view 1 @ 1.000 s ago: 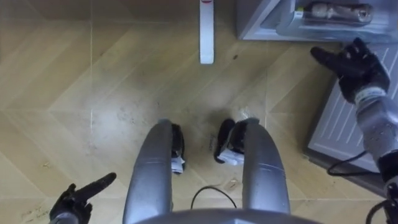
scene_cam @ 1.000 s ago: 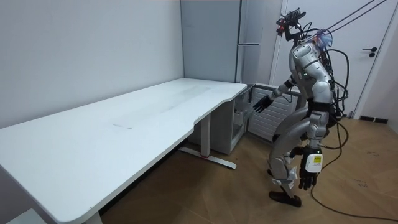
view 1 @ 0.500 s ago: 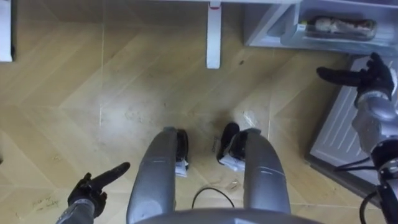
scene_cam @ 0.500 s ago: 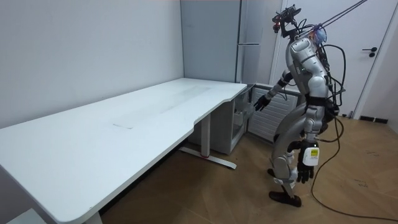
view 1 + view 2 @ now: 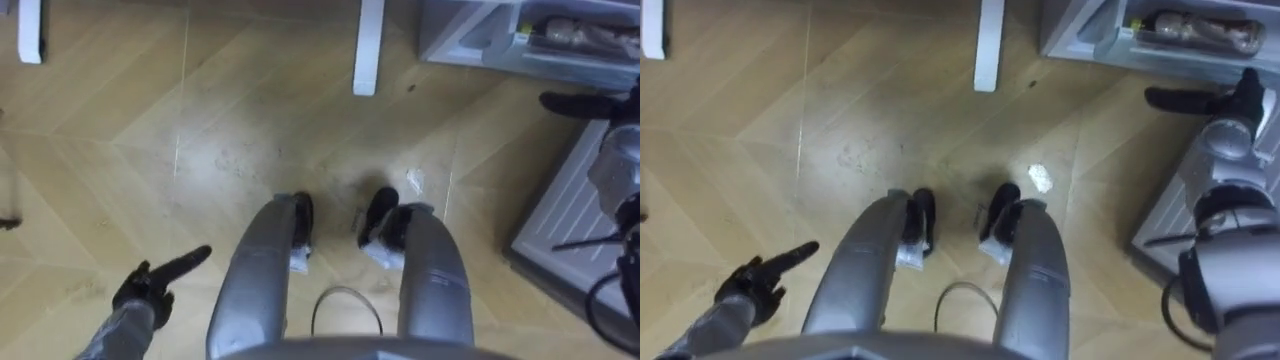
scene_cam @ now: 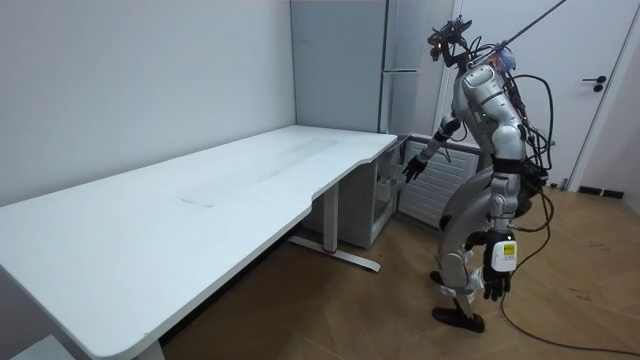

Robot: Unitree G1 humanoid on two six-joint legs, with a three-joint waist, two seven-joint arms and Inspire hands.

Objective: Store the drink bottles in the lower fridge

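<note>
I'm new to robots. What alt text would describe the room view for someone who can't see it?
A humanoid robot stands on a wooden floor beside a long white desk, holding its open right hand out toward the open lower compartment of a tall grey fridge. Its left hand hangs open and empty at its side.

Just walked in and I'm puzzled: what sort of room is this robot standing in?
Likely an office or test room, not a kitchen: a long white desk, a tall grey fridge with its lower door open, and a wood parquet floor.
</note>
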